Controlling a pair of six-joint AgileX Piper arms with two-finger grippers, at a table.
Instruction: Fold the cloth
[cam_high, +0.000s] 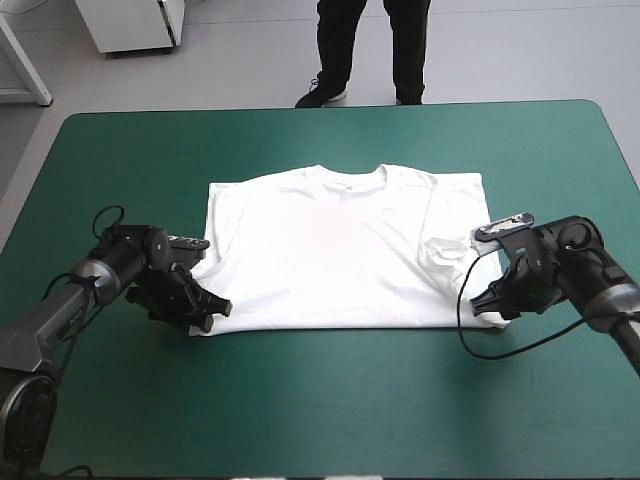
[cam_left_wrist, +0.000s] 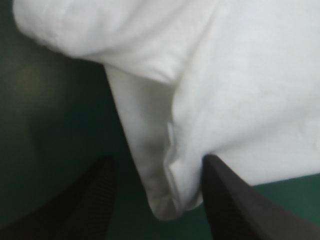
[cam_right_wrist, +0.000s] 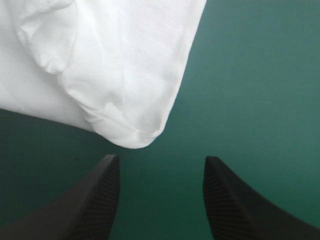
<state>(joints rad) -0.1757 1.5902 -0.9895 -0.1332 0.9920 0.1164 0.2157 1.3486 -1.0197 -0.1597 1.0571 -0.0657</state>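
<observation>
1. Black curved-fin left gripper (cam_high: 214, 307) sits at the near left hem corner of the white short-sleeved fabric T-shirt (cam_high: 340, 250), its fingers spread with that corner lying between them
2. The T-shirt lies spread flat, with the teal-green table cover (cam_high: 320, 410) showing all round it
3. Black curved-fin right gripper (cam_high: 482, 298) waits at the T-shirt's near right corner, fingers spread, the corner just ahead of them
4. Likely step: taking both hem corners; next, the right eases in, both pinch, then lift toward the collar
</observation>
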